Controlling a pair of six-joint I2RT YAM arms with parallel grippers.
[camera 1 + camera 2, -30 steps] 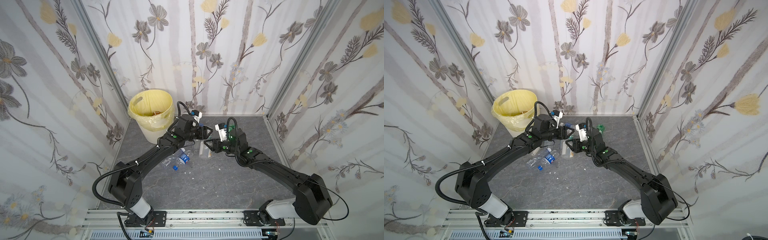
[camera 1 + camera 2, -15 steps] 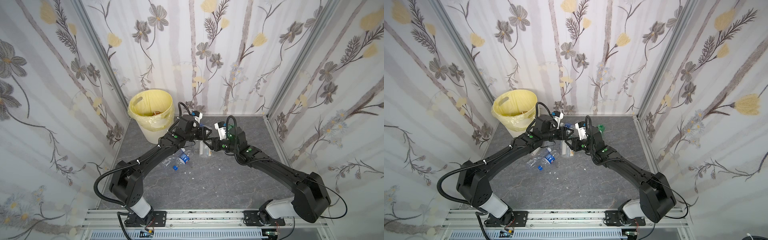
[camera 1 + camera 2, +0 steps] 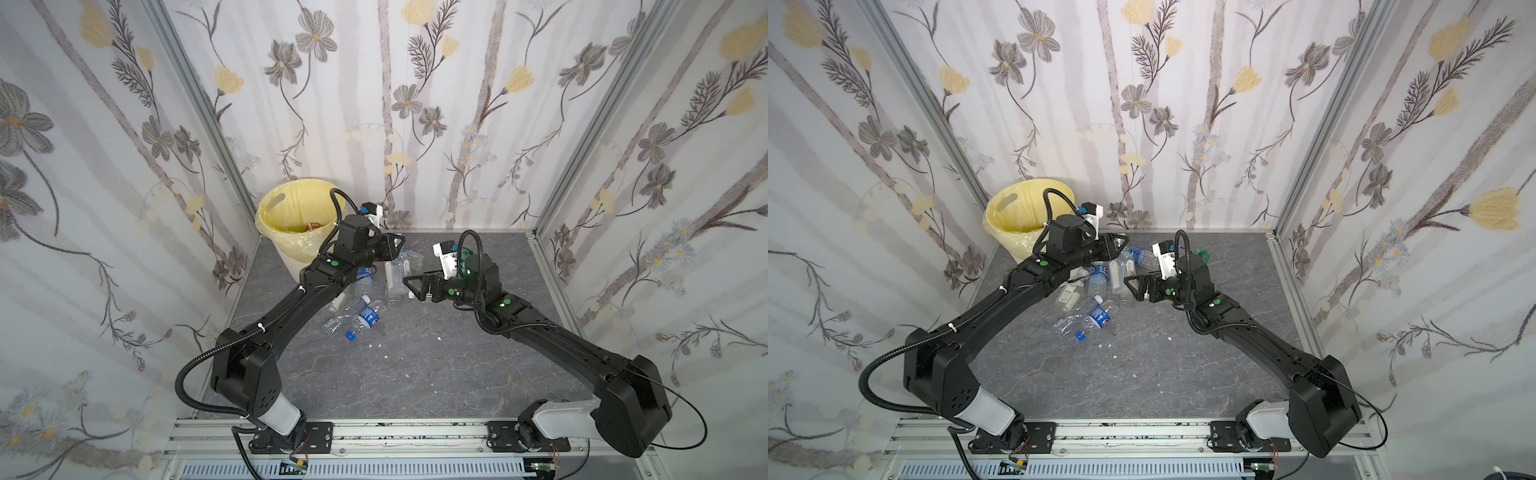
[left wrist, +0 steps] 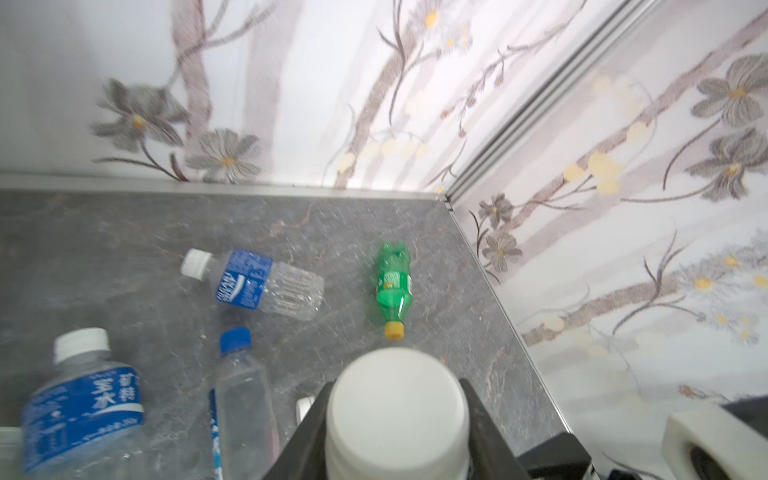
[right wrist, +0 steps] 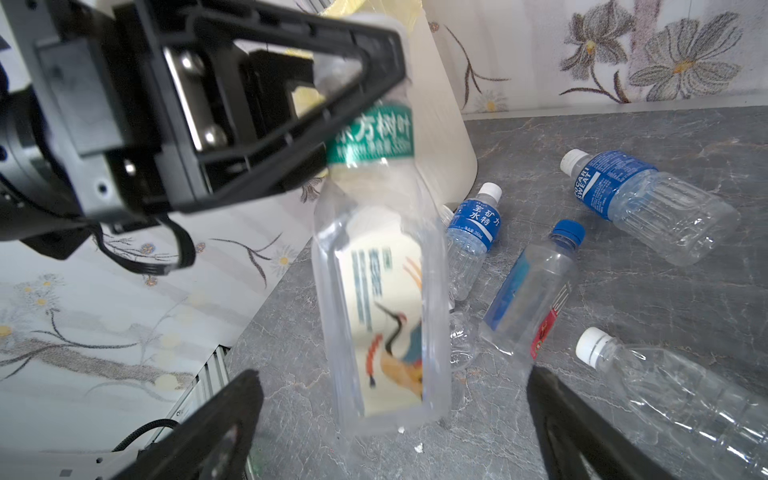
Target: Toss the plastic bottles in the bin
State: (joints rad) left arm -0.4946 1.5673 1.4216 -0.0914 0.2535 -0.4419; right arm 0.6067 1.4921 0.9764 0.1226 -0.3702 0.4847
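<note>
Right wrist: left pincer [image 5: 374, 62] w/ crane-label bottle [image 5: 382, 299], bin [image 5: 444, 124] close behind.

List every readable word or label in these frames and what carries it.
"POCARI SWEAT": blue label of a lying clear bottle.
"宝矿力水特": blue label of the small white-capped bottle.
"方树叶", first character cut off: green band of the crane-print bottle.
Green bottle: logo too blurred.
</note>
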